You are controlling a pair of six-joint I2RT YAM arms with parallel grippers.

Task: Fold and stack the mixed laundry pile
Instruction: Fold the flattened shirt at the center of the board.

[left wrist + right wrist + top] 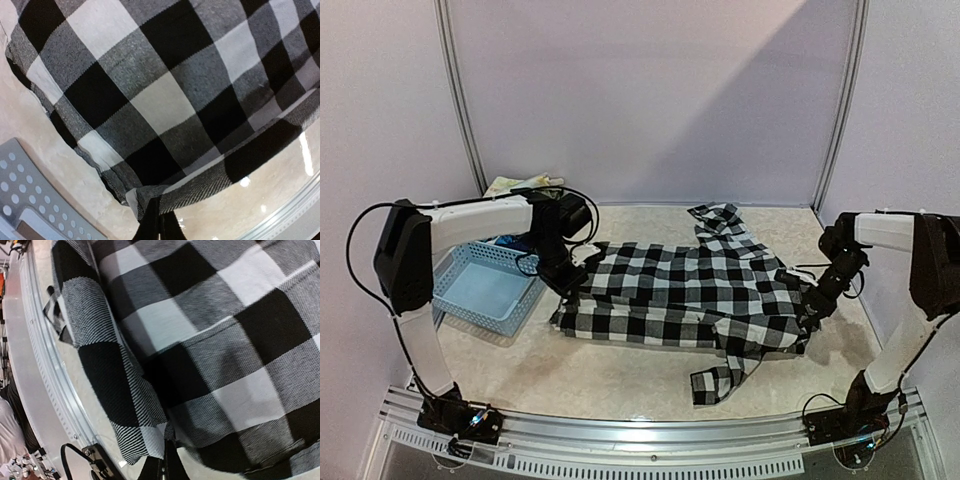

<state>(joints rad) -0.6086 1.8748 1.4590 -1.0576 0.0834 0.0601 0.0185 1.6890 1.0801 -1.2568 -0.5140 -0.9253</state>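
The shirt (pixel 690 290) lies long left-right, left gripper (pixel 563 280) pinching its left edge, right gripper (pixel 817 305) its right edge (both clamped on cloth).

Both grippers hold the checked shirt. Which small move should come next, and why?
Probably lay both held edges down on the shirt and let go, right gripper first. The left gripper and right gripper are each shut on an edge of the checked shirt, which lies spread on the table.

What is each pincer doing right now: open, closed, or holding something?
Left pincer: closed on the checked shirt.
Right pincer: closed on the checked shirt.
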